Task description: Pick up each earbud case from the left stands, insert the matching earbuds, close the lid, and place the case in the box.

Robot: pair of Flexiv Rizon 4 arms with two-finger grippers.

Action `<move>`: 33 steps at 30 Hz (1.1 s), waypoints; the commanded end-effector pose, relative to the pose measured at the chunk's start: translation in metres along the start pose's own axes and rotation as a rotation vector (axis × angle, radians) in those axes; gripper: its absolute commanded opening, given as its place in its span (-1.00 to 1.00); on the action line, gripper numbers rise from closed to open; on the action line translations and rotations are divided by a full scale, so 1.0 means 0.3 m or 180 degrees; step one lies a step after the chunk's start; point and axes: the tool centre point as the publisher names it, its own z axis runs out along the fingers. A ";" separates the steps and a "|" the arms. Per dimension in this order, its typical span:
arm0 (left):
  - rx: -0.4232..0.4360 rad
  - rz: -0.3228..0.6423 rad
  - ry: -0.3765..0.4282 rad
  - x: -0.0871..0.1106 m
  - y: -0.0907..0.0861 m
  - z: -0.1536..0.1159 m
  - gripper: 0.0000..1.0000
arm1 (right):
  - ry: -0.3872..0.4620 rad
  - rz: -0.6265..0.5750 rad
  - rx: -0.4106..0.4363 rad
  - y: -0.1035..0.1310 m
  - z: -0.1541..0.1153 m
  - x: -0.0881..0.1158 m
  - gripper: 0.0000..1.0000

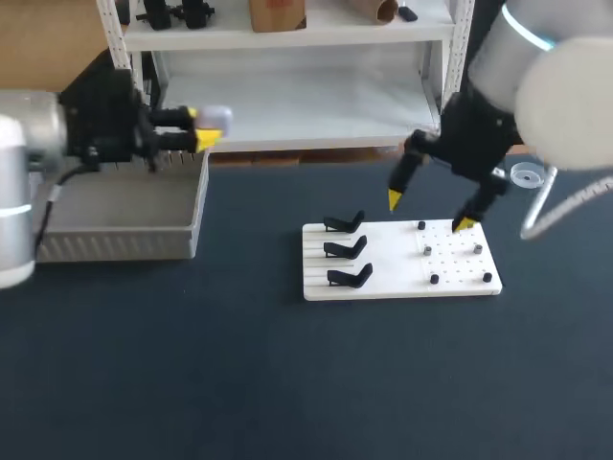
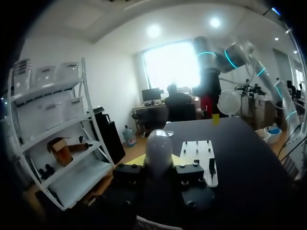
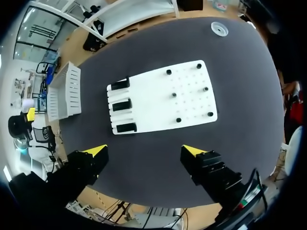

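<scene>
1. The left gripper (image 1: 198,126) is closed to a narrow gap on the earbud case (image 1: 215,119). One yellow-tipped finger presses on each of two opposite sides.
2. In the left wrist view the earbud case (image 2: 159,143) stands out from between the fingers of the left gripper (image 2: 159,165). Its long axis runs along the fingers and its rounded end points away from the wrist.
3. In the head view the case lies roughly level, with its free end towards the table's middle. It is held in the air and appears to be over the far corner of the grey box (image 1: 115,244), on the side nearest the board.
4. The right gripper (image 1: 429,212) is spread wide, its two tips well apart, and it holds and touches nothing. It hangs above the far edge of the white board (image 1: 383,268).
5. The right wrist view looks straight down between the fingers of the right gripper (image 3: 145,151). Only dark tabletop lies between them, and the white board (image 3: 153,105) is ahead of them.
6. Three black stands (image 1: 347,248) sit in a column on the board's left half.
7. Several small dark pieces (image 1: 434,279) are scattered over the board's right half. Whether they are earbuds cannot be told.
</scene>
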 end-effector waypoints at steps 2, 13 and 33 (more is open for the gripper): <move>-0.0133 -0.0063 0.0050 0.084 0.070 -0.139 -1.00 | -0.0258 0.0048 -0.0046 -0.031 0.017 0.044 1.00; -0.0448 -0.0219 0.0349 0.309 0.225 -0.221 -1.00 | -0.0318 0.0196 -0.0158 -0.049 0.024 0.090 1.00; -0.0453 -0.0799 0.0705 0.623 0.242 -0.115 -0.03 | -0.0278 0.0464 -0.0210 -0.105 0.033 0.119 1.00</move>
